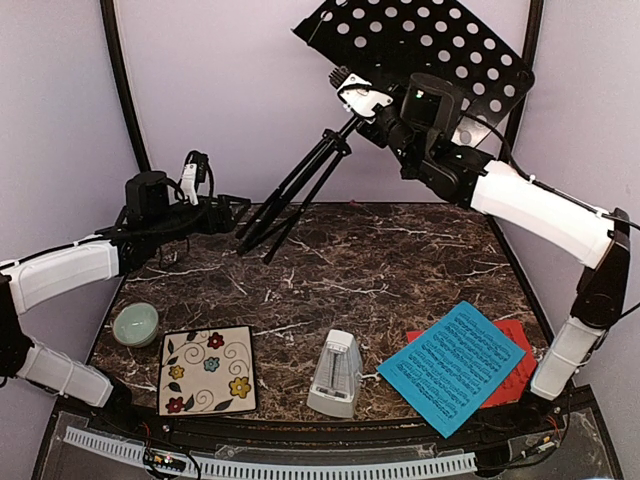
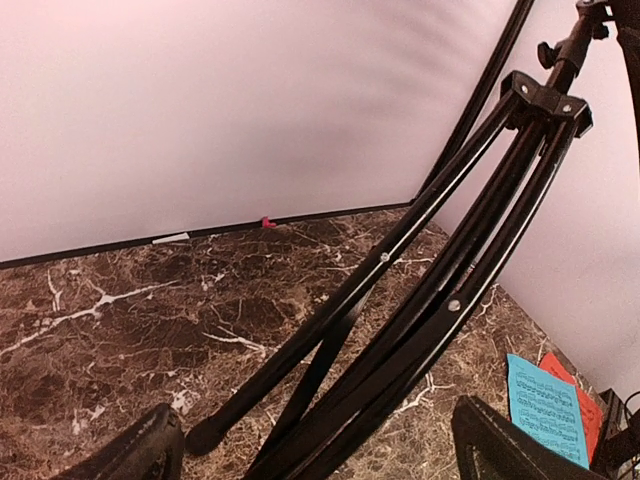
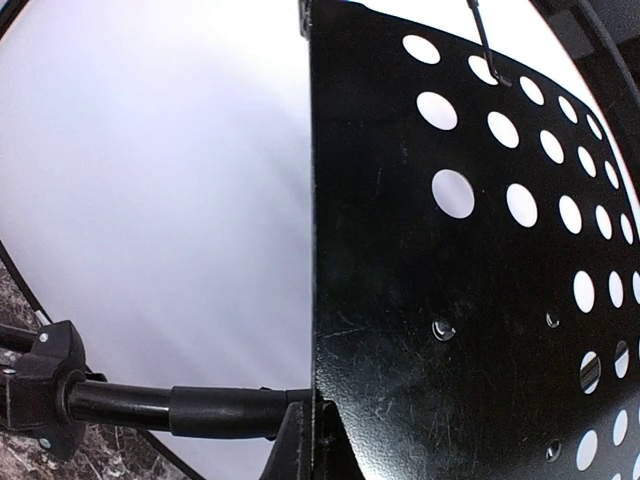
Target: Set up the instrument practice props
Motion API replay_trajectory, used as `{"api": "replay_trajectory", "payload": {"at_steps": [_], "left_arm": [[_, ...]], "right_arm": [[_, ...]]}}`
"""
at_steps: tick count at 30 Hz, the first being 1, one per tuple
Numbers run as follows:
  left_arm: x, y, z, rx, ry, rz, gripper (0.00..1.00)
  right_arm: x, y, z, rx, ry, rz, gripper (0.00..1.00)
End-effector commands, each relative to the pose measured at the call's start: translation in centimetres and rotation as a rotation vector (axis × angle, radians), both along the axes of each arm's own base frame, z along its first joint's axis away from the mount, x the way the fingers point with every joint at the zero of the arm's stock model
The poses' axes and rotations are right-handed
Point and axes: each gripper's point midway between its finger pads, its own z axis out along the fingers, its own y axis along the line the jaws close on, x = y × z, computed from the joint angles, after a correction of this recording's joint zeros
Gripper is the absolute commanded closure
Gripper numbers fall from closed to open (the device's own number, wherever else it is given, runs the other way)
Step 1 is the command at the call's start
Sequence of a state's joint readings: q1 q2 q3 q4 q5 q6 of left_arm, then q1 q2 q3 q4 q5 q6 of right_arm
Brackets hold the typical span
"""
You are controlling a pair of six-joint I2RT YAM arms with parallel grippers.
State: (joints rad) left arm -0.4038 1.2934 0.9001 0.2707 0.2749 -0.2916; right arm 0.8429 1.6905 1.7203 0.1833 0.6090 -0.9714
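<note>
The black music stand (image 1: 420, 45) leans steeply, the feet of its folded legs in the air above the table (image 1: 400, 260). The right gripper (image 1: 362, 100) is clamped on the edge of the perforated desk. The left gripper (image 1: 235, 205) is spread wide astride the legs near the feet. The white metronome (image 1: 335, 375) stands at the front, with the blue sheet (image 1: 452, 365) beside it overlapping the red sheet (image 1: 515, 370).

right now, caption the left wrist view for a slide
Music stand's folded tripod legs framed by the open left gripper, on a marble table
</note>
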Motion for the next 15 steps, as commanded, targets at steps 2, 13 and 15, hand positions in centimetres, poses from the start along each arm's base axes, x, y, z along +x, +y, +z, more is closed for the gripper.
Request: {"api": "replay_trajectory", "payload": {"at_steps": [2,13,15], "left_arm": [[-1.4,-1.6,2.3,0.051,-0.165,-0.075,0.09],[-3.7,-4.2,0.9,0.125,-0.284,-0.236,0.49],[-4.1,-5.0,0.6,0.132,-0.302,-0.282,0.56]], "right_arm": [[-7.6,-2.0,14.4,0.184,-0.4,0.075,1.0],[-9.8,0.1,13.7,0.006,-0.495,0.09,1.0],[-11.0,-0.7,14.9,0.021,-0.523,0.105,1.0]]}}
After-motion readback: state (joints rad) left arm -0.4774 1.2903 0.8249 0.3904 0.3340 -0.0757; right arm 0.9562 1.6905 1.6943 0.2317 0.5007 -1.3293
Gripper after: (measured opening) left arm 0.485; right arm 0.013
